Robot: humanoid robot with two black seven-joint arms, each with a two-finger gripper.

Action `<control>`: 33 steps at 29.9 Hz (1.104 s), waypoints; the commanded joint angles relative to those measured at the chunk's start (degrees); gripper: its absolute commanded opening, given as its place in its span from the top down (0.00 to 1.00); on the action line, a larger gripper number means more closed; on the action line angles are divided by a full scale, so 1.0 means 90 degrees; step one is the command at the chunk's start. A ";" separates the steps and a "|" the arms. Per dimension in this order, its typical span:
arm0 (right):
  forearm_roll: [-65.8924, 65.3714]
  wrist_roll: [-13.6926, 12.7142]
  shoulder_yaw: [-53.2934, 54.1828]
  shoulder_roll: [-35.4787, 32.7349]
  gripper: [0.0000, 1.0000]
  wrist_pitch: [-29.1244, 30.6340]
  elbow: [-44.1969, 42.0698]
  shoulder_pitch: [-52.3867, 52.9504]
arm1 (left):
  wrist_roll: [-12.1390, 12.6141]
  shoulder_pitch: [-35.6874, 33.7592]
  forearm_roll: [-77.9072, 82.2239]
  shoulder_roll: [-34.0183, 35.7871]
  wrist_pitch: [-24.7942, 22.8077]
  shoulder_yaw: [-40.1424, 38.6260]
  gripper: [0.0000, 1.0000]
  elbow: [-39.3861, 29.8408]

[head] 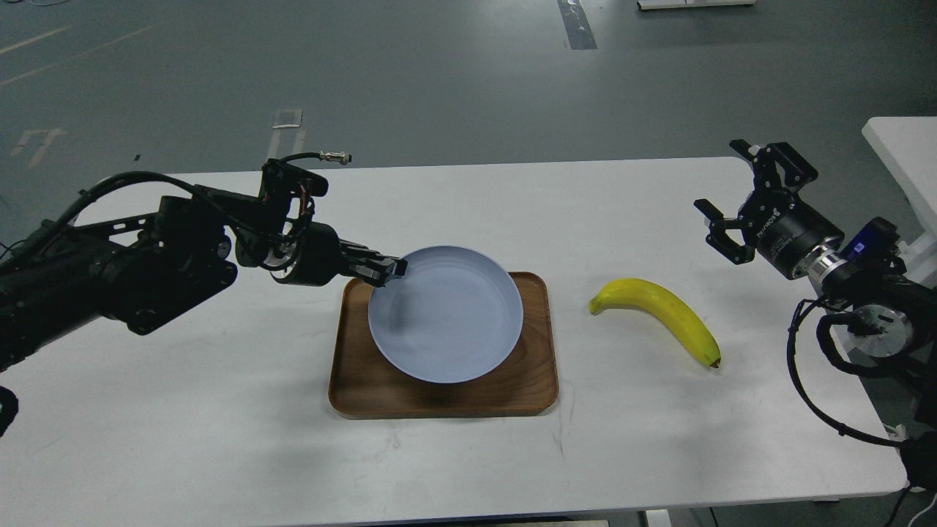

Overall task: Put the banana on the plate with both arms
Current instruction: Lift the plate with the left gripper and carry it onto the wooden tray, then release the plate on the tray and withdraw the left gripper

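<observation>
The pale blue plate (446, 315) hangs over the brown wooden tray (351, 380), casting a shadow on it. My left gripper (388, 269) is shut on the plate's left rim and holds it above the tray. The yellow banana (662, 315) lies on the white table to the right of the tray, stem end to the left. My right gripper (732, 197) is open and empty, above the table behind and to the right of the banana.
The white table (219, 410) ends close to the right arm, with another white surface (904, 146) at the far right. Black cables (812, 395) loop by the right arm's base.
</observation>
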 commanded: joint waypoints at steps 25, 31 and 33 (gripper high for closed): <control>0.0000 0.0000 0.0008 -0.0035 0.00 0.0000 -0.0052 -0.0071 | 0.0000 0.0243 -0.0085 -0.1037 0.0001 0.0143 1.00 0.1311; 0.0000 0.0000 0.0008 -0.0025 0.00 0.0000 -0.0052 -0.0081 | 0.0000 0.0204 -0.0144 -0.1144 0.0001 0.0133 0.32 0.1272; 0.0000 0.0000 0.0008 -0.0025 0.00 0.0000 -0.0052 -0.0081 | 0.0000 0.0194 -0.0260 -0.1096 0.0011 0.0133 0.04 0.1243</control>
